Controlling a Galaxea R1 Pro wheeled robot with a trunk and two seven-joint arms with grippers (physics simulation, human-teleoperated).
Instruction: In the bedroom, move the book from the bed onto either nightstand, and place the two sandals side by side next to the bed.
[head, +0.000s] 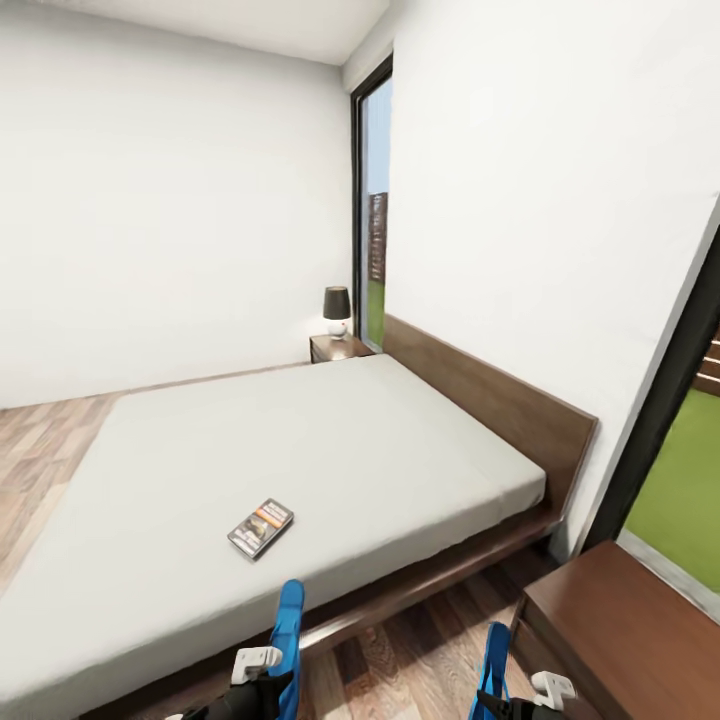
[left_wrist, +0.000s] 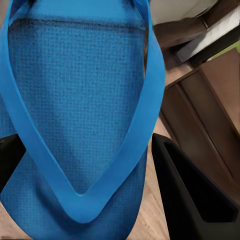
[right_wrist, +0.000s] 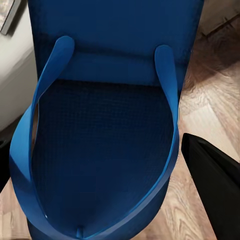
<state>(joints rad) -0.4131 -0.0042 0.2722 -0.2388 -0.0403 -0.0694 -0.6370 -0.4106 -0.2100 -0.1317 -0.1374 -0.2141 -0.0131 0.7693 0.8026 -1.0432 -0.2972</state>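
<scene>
The book (head: 260, 528) lies flat on the bed (head: 300, 450), near the mattress's front edge. A nightstand (head: 338, 347) with a dark-shaded lamp (head: 337, 308) stands at the bed's far side by the headboard. My left gripper (head: 262, 678) is shut on one blue sandal (head: 288, 622), which sticks upright in front of the bed frame. In the left wrist view the sandal (left_wrist: 75, 100) sits between black fingers (left_wrist: 192, 195). My right gripper (head: 520, 698) is shut on the other sandal (head: 494, 652), also held upright. The right wrist view has this sandal (right_wrist: 105, 130) close up over the floor.
A dark-brown wooden furniture top (head: 620, 620) stands at the lower right, beside the bed's near corner. Wood floor (head: 420, 650) runs between it and the bed frame. A tall window (head: 374, 210) is behind the far nightstand, and a glass door (head: 680, 480) is at the right.
</scene>
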